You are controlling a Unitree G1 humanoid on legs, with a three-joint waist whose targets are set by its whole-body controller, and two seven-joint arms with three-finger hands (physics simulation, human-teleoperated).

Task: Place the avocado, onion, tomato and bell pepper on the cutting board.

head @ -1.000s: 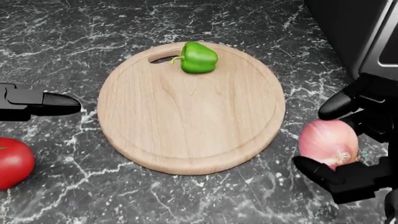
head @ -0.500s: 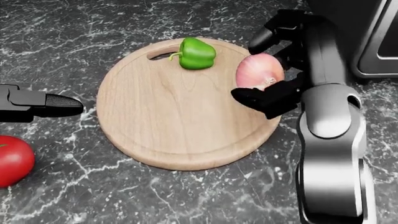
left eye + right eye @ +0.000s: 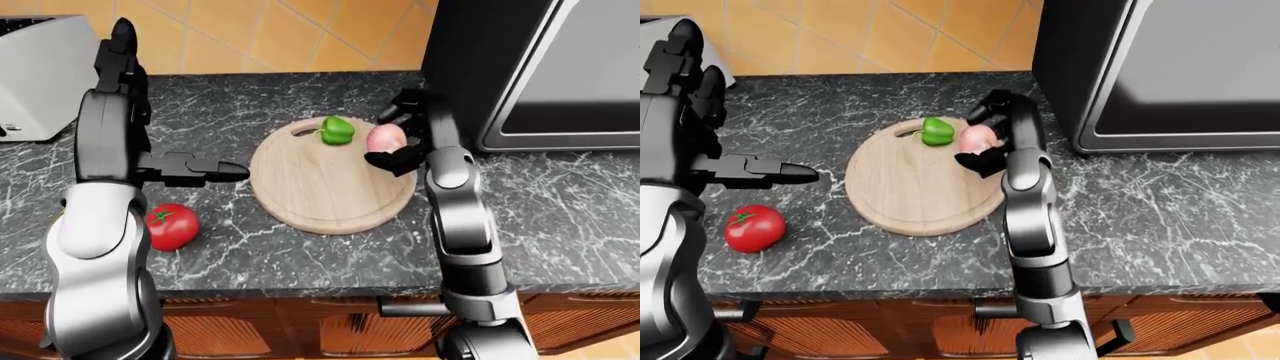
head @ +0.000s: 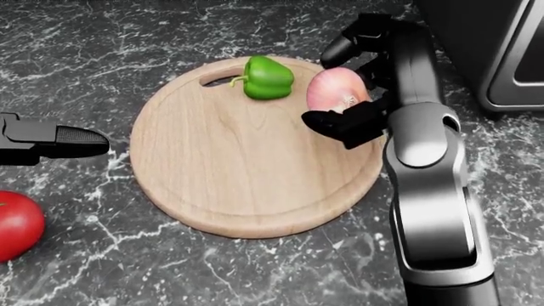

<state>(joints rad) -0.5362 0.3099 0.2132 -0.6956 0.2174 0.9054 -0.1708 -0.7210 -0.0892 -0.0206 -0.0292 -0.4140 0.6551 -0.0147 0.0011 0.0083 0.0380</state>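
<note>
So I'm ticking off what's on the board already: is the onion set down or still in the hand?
Still in the hand. The right hand has its fingers closed round the onion, over the cutting board.

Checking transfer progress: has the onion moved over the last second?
Yes. The onion, held by the right hand, went up-left onto the cutting board, near the bell pepper.

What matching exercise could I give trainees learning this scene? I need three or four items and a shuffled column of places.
Items:
1. pepper
2. onion
3. tomato
4. left hand

Places:
A. on the counter, left of the board
B. held in the right hand over the board's right edge
C. lying on the board by its handle slot
D. empty, hovering left of the board

Pairs: 1-C, 2-B, 3-A, 4-D
</note>
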